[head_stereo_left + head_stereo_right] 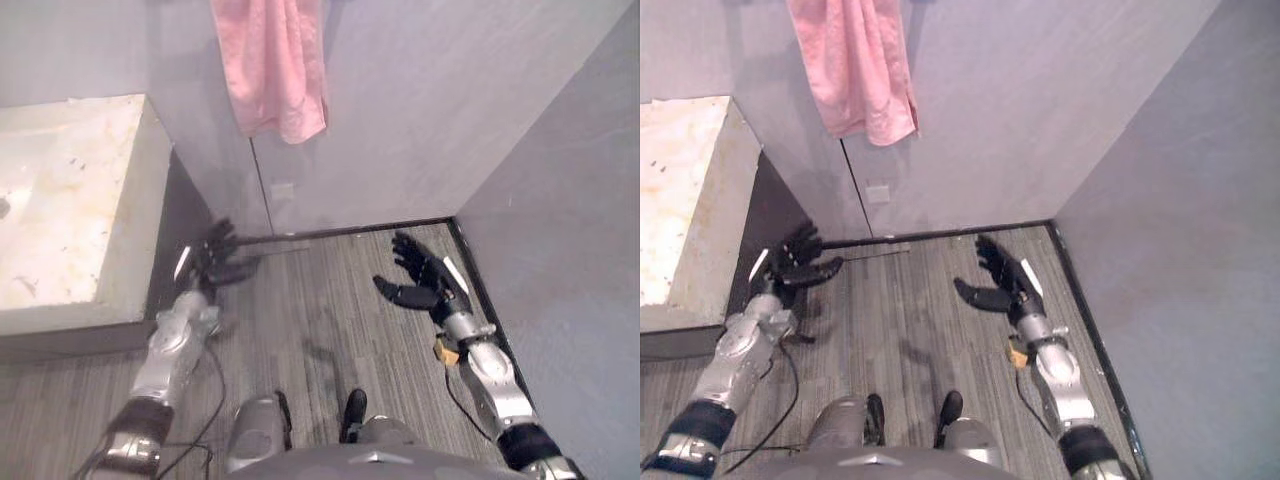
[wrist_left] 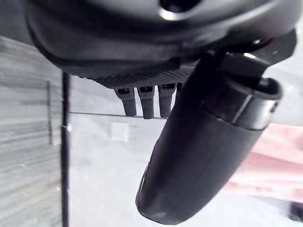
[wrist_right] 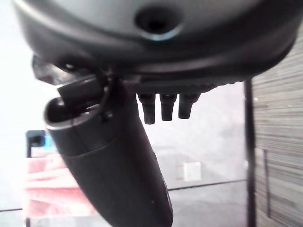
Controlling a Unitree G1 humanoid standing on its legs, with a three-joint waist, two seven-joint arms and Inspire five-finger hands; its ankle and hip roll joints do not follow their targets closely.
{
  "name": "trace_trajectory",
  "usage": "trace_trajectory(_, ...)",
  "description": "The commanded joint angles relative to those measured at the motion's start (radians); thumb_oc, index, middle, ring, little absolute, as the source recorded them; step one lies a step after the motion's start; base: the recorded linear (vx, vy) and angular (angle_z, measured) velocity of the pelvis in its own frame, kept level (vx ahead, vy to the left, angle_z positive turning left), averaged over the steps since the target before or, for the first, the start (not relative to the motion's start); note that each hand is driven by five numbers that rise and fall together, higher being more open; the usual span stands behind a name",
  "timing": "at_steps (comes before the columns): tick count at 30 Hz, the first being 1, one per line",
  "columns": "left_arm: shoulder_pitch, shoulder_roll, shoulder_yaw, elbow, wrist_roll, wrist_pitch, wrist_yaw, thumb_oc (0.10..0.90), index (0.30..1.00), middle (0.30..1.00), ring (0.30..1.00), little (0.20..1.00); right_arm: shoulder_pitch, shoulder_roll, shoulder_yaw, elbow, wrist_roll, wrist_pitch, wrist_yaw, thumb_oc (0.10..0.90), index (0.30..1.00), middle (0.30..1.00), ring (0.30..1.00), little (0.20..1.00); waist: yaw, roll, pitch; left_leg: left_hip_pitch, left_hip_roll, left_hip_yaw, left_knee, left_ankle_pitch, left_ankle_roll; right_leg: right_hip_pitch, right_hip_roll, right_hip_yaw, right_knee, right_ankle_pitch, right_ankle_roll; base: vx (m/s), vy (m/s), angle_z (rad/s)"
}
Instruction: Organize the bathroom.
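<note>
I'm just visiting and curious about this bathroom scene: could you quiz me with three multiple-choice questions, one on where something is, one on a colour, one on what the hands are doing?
1. Where is the towel?
A. On the floor
B. Hanging on the wall
C. In the sink

2. What colour is the towel?
A. Pink
B. Blue
C. Green

3. How are the left hand and right hand?
A. Both gripping the towel
B. Both open, holding nothing
C. One holds a brush

Answers: B, it hangs high on the wall beside the sink counter; A, plainly pink; B, fingers spread above the floor.
</note>
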Motion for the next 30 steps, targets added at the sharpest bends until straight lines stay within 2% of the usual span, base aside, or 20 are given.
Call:
trace_trajectory(1,-0.005,-0.022,-0.028,-0.067,0.01,-0.105,0.043,0.8,0.9,0.9,0.9,0.9,0.009,-0.043,-0.002,-0.035,0.01,-0.103,-0.015,0.8,0.9,0.9,0.9,0.9,-0.008,0.052,-0.04,0.1,0.02,0.052,-0.301,0.159,0.002,0.032,0.058,0.031,0.129,-0.132,0.04,0.31,0.046,-0.08)
trace_trajectory(3,0.031,-0.031,-0.04,-0.126,-0.024,-0.09,0.013,0.8,0.9,0.9,0.9,0.9,0.051,-0.049,-0.003,-0.069,-0.007,-0.105,-0.009,0.8,0.9,0.9,0.9,0.9,-0.012,0.072,-0.044,0.12,0.051,0.106,-0.42,0.254,-0.023,0.071,0.082,0.018,0.125,-0.151,0.043,0.38,0.027,-0.11)
trace_trajectory(5,0.061,-0.03,-0.053,-0.156,0.012,-0.095,-0.021,0.8,0.9,0.9,0.9,0.9,0.086,-0.05,-0.017,-0.071,0.013,-0.115,0.007,0.8,0.9,0.9,0.9,0.9,-0.011,0.079,-0.056,0.116,0.067,0.113,-0.435,0.287,-0.051,0.103,0.094,0.006,0.129,-0.184,0.042,0.42,0.019,-0.06)
trace_trajectory(8,0.105,-0.032,-0.054,-0.193,0.014,-0.091,-0.033,0.8,0.9,0.9,0.9,0.9,0.107,-0.048,-0.015,-0.072,0.039,-0.122,0.049,0.8,0.9,0.9,0.9,0.9,0.007,0.082,-0.065,0.121,0.068,0.1,-0.438,0.274,-0.033,0.107,0.095,0.012,0.16,-0.196,0.036,0.27,0.067,-0.18)
trace_trajectory(9,0.123,-0.035,-0.049,-0.211,0.0,-0.076,-0.049,0.8,0.9,0.9,0.9,0.9,0.111,-0.046,-0.012,-0.071,0.046,-0.125,0.057,0.8,0.9,0.9,0.9,0.9,0.014,0.085,-0.069,0.129,0.063,0.084,-0.443,0.26,-0.024,0.117,0.094,0.034,0.187,-0.224,0.037,0.35,0.128,-0.42)
trace_trajectory(10,0.133,-0.031,-0.052,-0.213,0.032,-0.08,-0.062,0.8,0.9,0.9,0.9,0.9,0.113,-0.041,-0.008,-0.073,0.039,-0.123,0.04,0.8,0.9,0.9,0.9,0.9,0.02,0.085,-0.076,0.141,0.047,0.063,-0.443,0.237,-0.009,0.128,0.088,0.058,0.224,-0.247,0.05,0.43,0.179,-0.42)
trace_trajectory(11,0.139,-0.023,-0.054,-0.213,0.028,-0.082,-0.084,0.8,0.9,0.9,0.9,0.9,0.115,-0.04,-0.009,-0.085,0.036,-0.126,0.024,0.8,0.9,0.9,0.9,0.9,0.023,0.082,-0.083,0.154,0.03,0.041,-0.448,0.215,0.008,0.12,0.073,0.077,0.293,-0.242,0.071,0.32,0.17,-0.21)
trace_trajectory(14,0.129,-0.021,-0.071,-0.202,0.025,-0.084,-0.102,0.8,0.9,0.9,0.9,0.9,0.11,-0.033,-0.006,-0.109,0.019,-0.15,-0.008,0.8,0.9,0.9,0.9,0.9,0.019,0.101,-0.091,0.193,0.026,0.006,-0.463,0.179,0.049,0.003,0.002,0.095,0.562,-0.169,0.134,0.18,0.136,-0.05)
trace_trajectory(15,0.127,-0.021,-0.073,-0.199,0.019,-0.086,-0.102,0.8,0.9,0.9,0.9,0.9,0.109,-0.031,-0.006,-0.11,0.012,-0.16,-0.014,0.8,0.9,0.9,0.9,0.9,0.019,0.101,-0.092,0.195,0.024,0.003,-0.464,0.175,0.053,-0.01,-0.007,0.096,0.581,-0.164,0.14,0.14,0.047,0.15)
trace_trajectory(16,0.116,-0.011,-0.086,-0.184,0.017,-0.092,-0.101,0.8,0.9,0.9,0.9,0.9,0.1,-0.03,-0.003,-0.124,0.011,-0.173,-0.036,0.8,0.9,0.9,0.9,0.9,0.019,0.1,-0.089,0.201,0.014,-0.022,-0.46,0.163,0.067,-0.043,-0.013,0.119,0.669,-0.138,0.159,0.19,-0.03,0.23)
trace_trajectory(17,0.106,-0.006,-0.097,-0.185,0.03,-0.096,-0.097,0.8,0.9,0.9,0.9,0.9,0.085,-0.031,0.004,-0.141,0.019,-0.197,-0.066,0.8,0.9,0.9,0.9,0.9,0.025,0.093,-0.088,0.208,-0.003,-0.055,-0.459,0.146,0.071,-0.072,-0.021,0.132,0.676,-0.112,0.162,0.19,-0.069,0.25)
trace_trajectory(18,0.106,-0.006,-0.1,-0.191,0.042,-0.097,-0.085,0.8,0.9,0.9,0.9,0.9,0.078,-0.031,0.008,-0.143,0.023,-0.203,-0.069,0.8,0.9,0.9,0.9,0.9,0.026,0.088,-0.088,0.214,-0.011,-0.068,-0.459,0.139,0.07,-0.08,-0.028,0.128,0.654,-0.112,0.16,0.2,-0.148,0.35)
trace_trajectory(19,0.103,0.0,-0.099,-0.203,0.041,-0.104,-0.062,0.8,0.9,0.9,0.9,0.9,0.063,-0.032,0.012,-0.168,0.012,-0.208,-0.076,0.8,0.9,0.9,0.9,0.9,0.034,0.08,-0.088,0.226,-0.022,-0.089,-0.465,0.136,0.054,-0.076,-0.049,0.088,0.529,-0.122,0.147,0.13,-0.138,0.3)
trace_trajectory(21,0.101,-0.003,-0.094,-0.216,0.038,-0.102,-0.042,0.8,0.9,0.9,0.9,0.9,0.056,-0.036,0.015,-0.191,0.005,-0.209,-0.08,0.8,0.9,0.9,0.9,0.9,0.034,0.074,-0.085,0.239,-0.022,-0.089,-0.469,0.136,0.04,-0.074,-0.06,0.053,0.412,-0.124,0.139,0.08,-0.155,0.19)
trace_trajectory(22,0.101,-0.004,-0.089,-0.23,0.051,-0.108,-0.021,0.8,0.9,0.9,0.9,0.9,0.052,-0.038,0.016,-0.209,0.008,-0.203,-0.075,0.8,0.9,0.9,0.9,0.9,0.029,0.068,-0.081,0.253,-0.022,-0.087,-0.475,0.133,0.029,-0.074,-0.069,0.027,0.305,-0.106,0.138,0.11,-0.227,0.12)
trace_trajectory(23,0.104,-0.001,-0.079,-0.257,0.063,-0.11,-0.001,0.8,0.9,0.9,0.9,0.9,0.048,-0.044,0.013,-0.238,-0.013,-0.201,-0.084,0.8,0.9,0.9,0.9,0.9,0.018,0.05,-0.078,0.275,-0.031,-0.078,-0.477,0.111,0.018,-0.093,-0.09,0.004,0.138,-0.018,0.154,0.17,-0.256,0.06)
trace_trajectory(24,0.113,0.004,-0.071,-0.288,0.066,-0.124,0.034,0.8,0.9,0.9,0.9,0.9,0.048,-0.048,0.016,-0.275,-0.05,-0.186,-0.118,0.8,0.9,0.9,0.9,0.9,0.004,0.041,-0.068,0.295,-0.032,-0.073,-0.477,0.087,0.021,-0.121,-0.083,0.022,0.109,0.029,0.16,0.16,-0.218,-0.06)
trace_trajectory(26,0.119,-0.002,-0.059,-0.294,0.069,-0.138,0.035,0.8,0.9,0.9,0.9,0.9,0.045,-0.057,0.016,-0.288,-0.038,-0.18,-0.132,0.8,0.9,0.9,0.9,0.9,0.001,0.043,-0.067,0.298,-0.026,-0.078,-0.477,0.086,0.025,-0.123,-0.087,0.038,0.123,0.02,0.158,0.06,-0.075,0.0)
trace_trajectory(28,0.12,-0.012,-0.059,-0.308,0.081,-0.149,0.073,0.8,0.9,0.9,0.9,0.9,0.032,-0.061,0.012,-0.324,-0.061,-0.174,-0.188,0.8,0.9,0.9,0.9,0.9,-0.002,0.035,-0.072,0.302,-0.027,-0.091,-0.477,0.081,0.023,-0.1,-0.06,0.05,0.08,0.015,0.14,0.06,-0.079,0.82)
trace_trajectory(30,0.119,-0.015,-0.065,-0.314,0.074,-0.153,0.084,0.8,0.9,0.9,0.9,0.9,0.03,-0.056,0.014,-0.334,-0.091,-0.176,-0.207,0.8,0.9,0.9,0.9,0.9,0.002,0.032,-0.077,0.301,-0.025,-0.085,-0.477,0.081,0.019,-0.085,-0.06,0.036,0.066,0.015,0.139,0.07,-0.053,0.76)
